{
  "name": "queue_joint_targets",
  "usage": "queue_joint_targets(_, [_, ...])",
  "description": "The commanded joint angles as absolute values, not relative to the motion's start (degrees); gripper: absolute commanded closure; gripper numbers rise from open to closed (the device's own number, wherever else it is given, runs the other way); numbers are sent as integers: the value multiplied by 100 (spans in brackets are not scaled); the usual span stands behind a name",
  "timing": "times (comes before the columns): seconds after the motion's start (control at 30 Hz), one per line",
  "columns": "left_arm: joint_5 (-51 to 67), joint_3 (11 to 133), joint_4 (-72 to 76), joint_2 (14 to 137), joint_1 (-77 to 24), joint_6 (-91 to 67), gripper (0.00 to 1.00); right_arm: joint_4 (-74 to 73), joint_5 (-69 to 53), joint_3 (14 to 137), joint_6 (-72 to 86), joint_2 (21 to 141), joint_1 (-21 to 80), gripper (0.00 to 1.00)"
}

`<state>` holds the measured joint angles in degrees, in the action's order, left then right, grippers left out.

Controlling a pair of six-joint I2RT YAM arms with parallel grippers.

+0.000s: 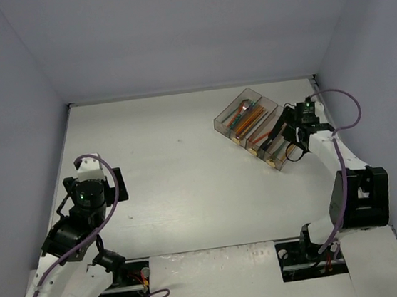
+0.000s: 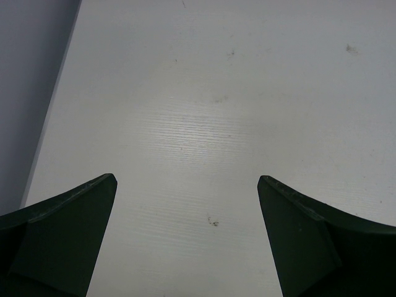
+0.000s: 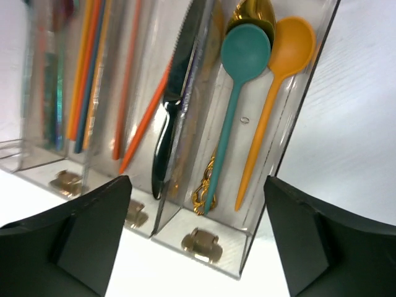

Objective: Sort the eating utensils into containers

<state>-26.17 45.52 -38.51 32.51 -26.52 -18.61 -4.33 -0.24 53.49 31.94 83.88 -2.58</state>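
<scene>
The clear smoky-grey containers (image 1: 250, 130) stand in a diagonal row at the back right, with the utensils lying in them. In the right wrist view the rightmost bin (image 3: 291, 167) holds a teal spoon (image 3: 238, 86), an orange spoon (image 3: 278, 93) and a gold spoon (image 3: 247, 12). The bin beside it holds a black knife (image 3: 168, 124). Further left lie orange utensils (image 3: 133, 93) and several orange and teal ones (image 3: 86, 68). My right gripper (image 3: 198, 185) is open and empty just above the bins' near end. My left gripper (image 2: 185, 182) is open and empty over bare table at the left.
White walls close in the table on the left, back and right. The right arm (image 1: 338, 175) arches beside the bins close to the right wall. The left arm (image 1: 83, 204) is folded near the front left corner.
</scene>
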Motion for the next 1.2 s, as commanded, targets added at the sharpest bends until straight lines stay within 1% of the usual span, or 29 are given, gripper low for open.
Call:
queue_joint_targets(0.0, [-2634,4618,-3489,3336,-2593,-1764,3,-926,227,5840,2533,7351,-246,10])
queue_joint_targets(0.1, [-2721,4613,-3478,3276,-2591,-1726,3,-1194,230,5932,2236,6738,-246,3])
queue_joint_targets(0.17, [-2771,4605,-3443,3241,-2584,-1670,3,-1377,250,5933,2009,6119,-246,0])
queue_joint_targets(0.5, [-3062,4572,-3341,3036,-2575,-1462,2,-2210,266,5569,1814,3759,-206,0])
queue_joint_targets(0.63, [-3059,4544,-3288,3049,-2575,-1435,3,-2428,267,5377,1820,3071,-168,0])
queue_joint_targets(0.93, [-3034,4493,-3233,3108,-2566,-1429,2,-2579,423,5374,1819,1883,-167,0])
queue_joint_targets(1.17, [-2896,4489,-3188,3255,-2566,-1415,3,-2619,395,5388,1815,1608,-167,0])
